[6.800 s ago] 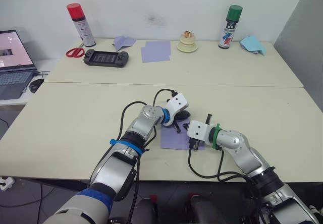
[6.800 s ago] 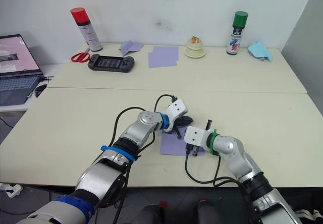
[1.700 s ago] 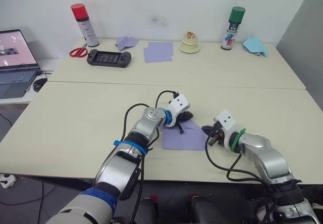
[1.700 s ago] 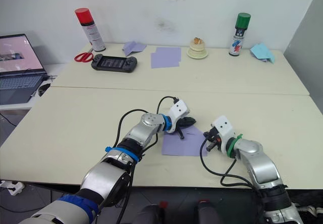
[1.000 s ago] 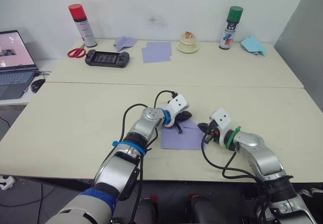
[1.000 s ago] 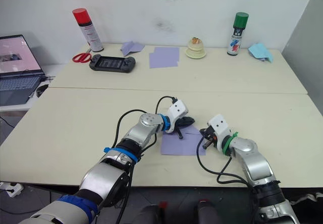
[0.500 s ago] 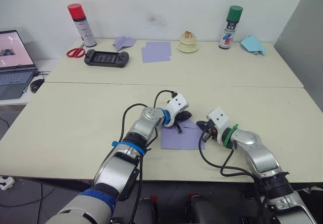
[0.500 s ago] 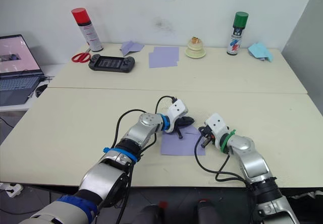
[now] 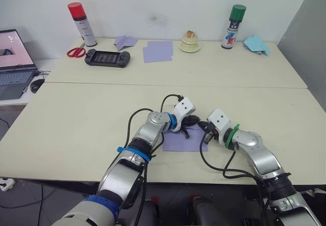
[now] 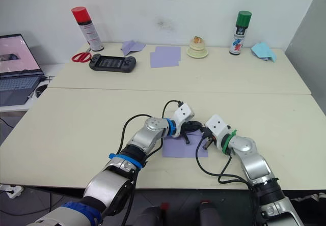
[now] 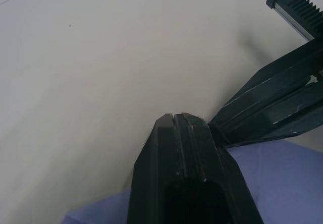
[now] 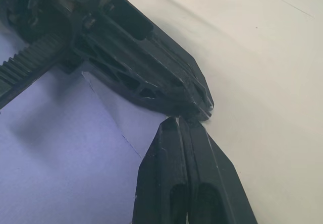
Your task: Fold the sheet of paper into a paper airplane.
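Tabletop: pale cream tabletop [image 9: 76, 129] against a white wall.
Sheet: flat lavender-purple sheet of paper [image 9: 181, 142].
Hands: left hand [image 11: 177, 117] and right hand [image 12: 177, 120] clenched, tips meeting at the sheet's far edge.

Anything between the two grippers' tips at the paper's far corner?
Nothing: in both wrist views the left gripper and right gripper meet tip to tip, jaws shut, at the corner of the sheet of paper.

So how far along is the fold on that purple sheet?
Early. The sheet lies nearly flat on the table, with one corner flap turned in, seen in the right wrist view. In hand: both grippers, left and right, meet shut at its far right corner. Left: all the remaining folds; no dart shape yet.
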You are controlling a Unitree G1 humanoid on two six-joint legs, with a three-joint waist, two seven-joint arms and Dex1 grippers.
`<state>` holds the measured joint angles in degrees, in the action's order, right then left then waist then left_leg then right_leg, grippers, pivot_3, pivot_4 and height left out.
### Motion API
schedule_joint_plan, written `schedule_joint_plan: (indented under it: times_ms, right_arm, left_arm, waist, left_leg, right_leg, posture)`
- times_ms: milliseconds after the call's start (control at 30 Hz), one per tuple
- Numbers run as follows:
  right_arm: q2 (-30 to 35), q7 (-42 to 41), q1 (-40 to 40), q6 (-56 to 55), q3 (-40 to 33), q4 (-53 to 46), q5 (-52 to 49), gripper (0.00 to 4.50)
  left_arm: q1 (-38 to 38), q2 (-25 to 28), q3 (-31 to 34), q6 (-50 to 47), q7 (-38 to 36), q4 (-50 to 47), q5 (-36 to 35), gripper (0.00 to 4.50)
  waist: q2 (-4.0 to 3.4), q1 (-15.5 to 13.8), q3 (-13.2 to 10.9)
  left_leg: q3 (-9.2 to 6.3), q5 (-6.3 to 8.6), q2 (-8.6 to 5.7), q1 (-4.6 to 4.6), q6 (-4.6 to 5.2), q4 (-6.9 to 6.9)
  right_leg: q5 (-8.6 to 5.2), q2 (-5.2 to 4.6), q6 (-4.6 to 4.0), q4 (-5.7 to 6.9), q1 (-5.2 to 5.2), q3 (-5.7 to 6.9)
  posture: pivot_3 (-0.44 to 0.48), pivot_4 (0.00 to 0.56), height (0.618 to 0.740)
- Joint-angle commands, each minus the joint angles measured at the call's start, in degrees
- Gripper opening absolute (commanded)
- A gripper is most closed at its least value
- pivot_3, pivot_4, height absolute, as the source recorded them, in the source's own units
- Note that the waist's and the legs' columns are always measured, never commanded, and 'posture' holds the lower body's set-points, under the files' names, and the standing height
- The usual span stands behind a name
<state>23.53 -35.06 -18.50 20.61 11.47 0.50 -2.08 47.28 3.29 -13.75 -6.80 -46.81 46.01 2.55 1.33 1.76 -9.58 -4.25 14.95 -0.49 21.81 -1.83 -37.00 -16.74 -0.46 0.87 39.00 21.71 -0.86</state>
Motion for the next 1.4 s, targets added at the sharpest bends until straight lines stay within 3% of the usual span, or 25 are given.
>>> schedule_joint_plan:
  times_ms: [33,233,633,1133,1400]
  right_arm:
    - [-0.2,-0.3,0.4,0.6,-1.1,-1.4,-1.0,0.05]
    - [-1.9,-1.6,0.9,2.9,-3.0,-5.5,-6.1,0.05]
    - [-0.1,-0.7,0.6,4.3,-0.4,-0.5,-1.8,0.05]
    - [0.1,-0.9,0.7,5.6,0.6,-0.3,-1.2,0.05]
    - [-0.6,-1.1,-0.3,5.1,1.7,1.0,-0.9,0.05]
  left_arm:
    - [-0.1,0.5,-0.3,-0.8,1.6,3.1,1.3,0.00]
    - [-0.2,0.5,-0.5,-0.2,1.3,3.5,1.2,0.00]
    - [0.6,0.4,-0.6,-0.2,1.0,3.6,1.2,0.00]
    - [4.5,5.9,-0.4,1.6,11.7,12.0,5.5,0.00]
    - [9.1,8.4,9.6,5.7,14.8,12.8,-2.5,0.00]
  waist:
    - [0.00,0.0,0.0]
    - [0.00,0.0,0.0]
    - [-0.01,0.0,0.0]
    - [-0.01,0.2,0.0]
    - [-0.01,0.6,0.0]
  left_leg:
    - [-0.01,0.00,0.00,-0.01,0.00,0.00]
    - [-0.03,-0.02,0.03,-0.04,0.03,0.00]
    - [-0.02,-0.03,0.02,-0.05,0.04,-0.01]
    - [0.00,-0.03,0.09,-0.38,0.05,0.02]
    - [0.00,-0.03,0.15,-0.37,0.05,0.04]
  right_leg:
    - [0.00,0.00,0.00,0.00,-0.01,0.01]
    - [0.00,0.02,0.01,0.05,-0.01,0.02]
    - [0.00,0.01,0.01,0.04,-0.03,0.02]
    - [0.00,0.08,0.03,0.03,-0.31,0.00]
    - [0.00,0.13,0.03,0.04,-0.25,0.00]
  posture:
    - [0.000,0.150,0.740]
    - [0.000,0.150,0.740]
    - [0.000,0.150,0.740]
    - [0.000,0.150,0.740]
    - [0.000,0.150,0.740]
